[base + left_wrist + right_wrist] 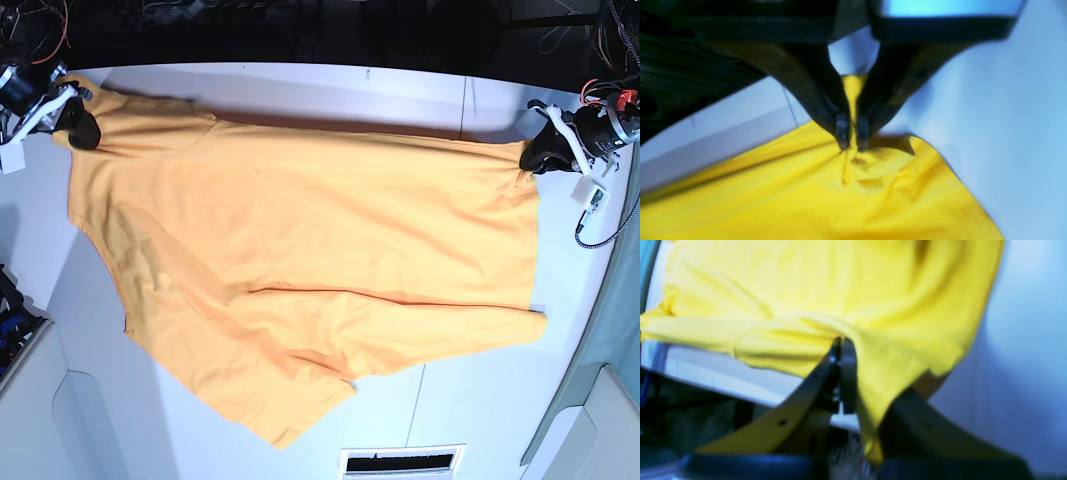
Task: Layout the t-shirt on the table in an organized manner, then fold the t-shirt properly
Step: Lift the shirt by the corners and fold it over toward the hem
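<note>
Both arms are clamped on the t-shirt (300,260) now! At the upper right of the base view, the left gripper (530,155) pinches one corner tight; upper left, the right gripper (78,120) bites the opposite corner. The cloth's long axis runs straight between them along the table's (480,400) far edge, the body sagging toward the lower middle. Plenty of bare white surface lies near the bottom of frame, so I'd expect a pull that way.
</note>
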Robot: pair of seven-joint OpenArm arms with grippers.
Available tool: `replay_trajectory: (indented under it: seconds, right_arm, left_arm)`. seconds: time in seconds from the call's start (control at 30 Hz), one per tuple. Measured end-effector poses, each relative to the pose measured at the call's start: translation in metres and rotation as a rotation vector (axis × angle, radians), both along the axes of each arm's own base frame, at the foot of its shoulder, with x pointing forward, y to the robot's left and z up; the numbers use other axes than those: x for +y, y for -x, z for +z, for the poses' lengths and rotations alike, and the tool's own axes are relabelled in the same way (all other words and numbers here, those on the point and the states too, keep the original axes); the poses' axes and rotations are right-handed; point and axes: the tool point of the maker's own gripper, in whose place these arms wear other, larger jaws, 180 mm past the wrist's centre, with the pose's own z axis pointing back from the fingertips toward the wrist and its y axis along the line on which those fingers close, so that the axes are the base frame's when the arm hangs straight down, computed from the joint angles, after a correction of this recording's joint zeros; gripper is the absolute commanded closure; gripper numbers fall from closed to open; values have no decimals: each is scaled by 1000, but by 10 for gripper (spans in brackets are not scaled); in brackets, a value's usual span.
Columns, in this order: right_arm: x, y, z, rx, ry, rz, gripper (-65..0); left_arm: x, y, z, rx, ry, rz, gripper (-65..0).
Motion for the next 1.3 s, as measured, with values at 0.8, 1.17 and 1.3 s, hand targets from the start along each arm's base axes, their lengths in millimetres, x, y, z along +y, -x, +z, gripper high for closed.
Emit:
replay_trajectory:
  seconds: [0.8,1.17,1.3]
  right_arm:
    - [21,-161,-32,-27,-37,5,-224]
    - [-22,-156,-25,-41,-50,-136,-390]
    - [-66,-150,-14,-72,-47,-259,-390]
  left_arm:
    - [8,-100,-43,-10,-50,73,-188]
    - [16,-87,-40,74,-28,135,-276]
    - [24,-82,-24,22,-20,163,-276]
